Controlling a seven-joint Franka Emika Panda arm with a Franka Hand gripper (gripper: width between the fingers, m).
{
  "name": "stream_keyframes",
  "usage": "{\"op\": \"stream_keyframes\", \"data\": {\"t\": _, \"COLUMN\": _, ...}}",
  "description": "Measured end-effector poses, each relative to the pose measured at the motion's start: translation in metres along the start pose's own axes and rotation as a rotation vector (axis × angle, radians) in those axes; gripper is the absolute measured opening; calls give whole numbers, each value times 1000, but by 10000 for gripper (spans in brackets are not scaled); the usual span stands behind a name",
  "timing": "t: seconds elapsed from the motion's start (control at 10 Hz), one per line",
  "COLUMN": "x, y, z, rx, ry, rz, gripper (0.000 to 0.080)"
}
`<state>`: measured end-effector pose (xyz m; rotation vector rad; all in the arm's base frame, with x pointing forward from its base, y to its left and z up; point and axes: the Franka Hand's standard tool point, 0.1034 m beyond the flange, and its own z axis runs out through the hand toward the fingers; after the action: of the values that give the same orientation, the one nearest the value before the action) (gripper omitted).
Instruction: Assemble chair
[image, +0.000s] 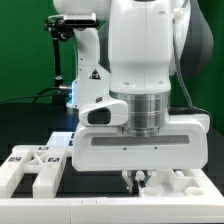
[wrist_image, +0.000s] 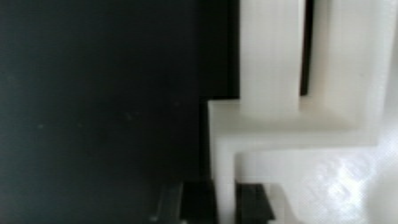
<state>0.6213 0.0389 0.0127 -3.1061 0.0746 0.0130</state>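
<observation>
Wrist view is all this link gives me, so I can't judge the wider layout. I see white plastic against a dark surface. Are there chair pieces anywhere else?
Observer: Yes. A cluster of white chair pieces with black-and-white tags lies at the exterior view's left, off to the side of the arm.
Operator: How is the arm posed?
Observer: It reaches straight down, very low over the parts.
Operator: What is under it on the other side?
Observer: Another white piece sits below it, toward the exterior view's right.
</observation>
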Motion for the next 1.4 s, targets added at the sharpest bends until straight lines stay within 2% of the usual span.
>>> {"op": "stream_keyframes", "data": {"t": 0.3, "x": 0, "y": 0, "z": 0, "rx": 1, "ry": -1, "rz": -1, "gripper": 33}}
{"op": "stream_keyframes", "data": {"t": 0.4, "x": 0, "y": 0, "z": 1, "rx": 1, "ry": -1, "rz": -1, "gripper": 262}}
{"op": "stream_keyframes", "data": {"t": 0.5, "x": 0, "y": 0, "z": 1, "rx": 1, "ry": -1, "rz": -1, "gripper": 398}}
{"op": "stream_keyframes", "data": {"t": 0.6, "x": 0, "y": 0, "z": 1, "rx": 1, "ry": -1, "rz": -1, "gripper": 572}}
{"op": "stream_keyframes", "data": {"t": 0.7, "x": 0, "y": 0, "z": 1, "rx": 1, "ry": -1, "rz": -1, "gripper": 572}}
{"op": "stream_keyframes", "data": {"t": 0.8, "x": 0, "y": 0, "z": 1, "rx": 1, "ry": -1, "rz": -1, "gripper": 625}}
{"op": "stream_keyframes", "data": {"t": 0.9, "x": 0, "y": 0, "z": 1, "rx": 1, "ry": -1, "rz": -1, "gripper": 645}}
{"op": "stream_keyframes", "data": {"t": 1.3, "x": 0, "y": 0, "z": -1, "rx": 1, "ry": -1, "rz": -1, "gripper": 649}}
{"op": "stream_keyframes", "data": {"t": 1.4, "x": -4, "y": -1, "z": -15, "rx": 3, "ry": -6, "rz": -1, "gripper": 649}}
